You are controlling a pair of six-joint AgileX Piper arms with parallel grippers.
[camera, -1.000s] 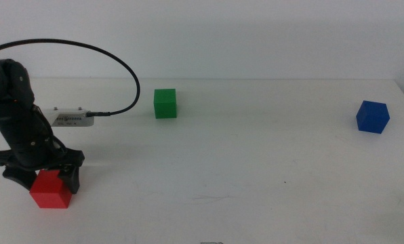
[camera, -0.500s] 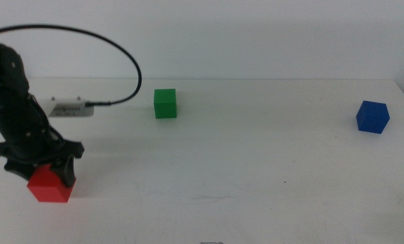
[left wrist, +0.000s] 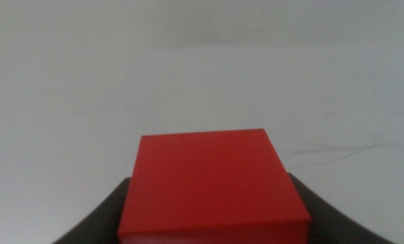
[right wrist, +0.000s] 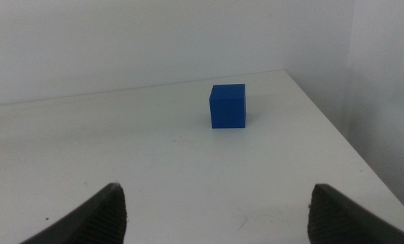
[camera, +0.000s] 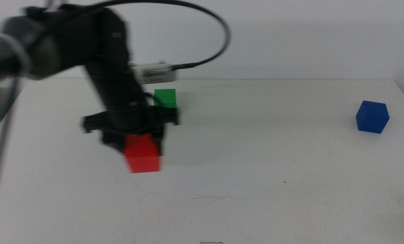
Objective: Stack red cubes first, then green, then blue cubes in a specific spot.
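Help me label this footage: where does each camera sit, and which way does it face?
Middle: above the table, facing forward and down; left arm carrying red cube.
Left wrist: on the left arm, over its hand gripping that cube, as in the middle view.
Right wrist: on the waiting arm, open hand facing blue cube.

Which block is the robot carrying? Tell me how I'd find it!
Look at the white table and find the big dark arm coming in from the left side. Its left gripper is shut on the red cube, just in front of the green cube. It is the only red block; the blue cube sits alone far right.
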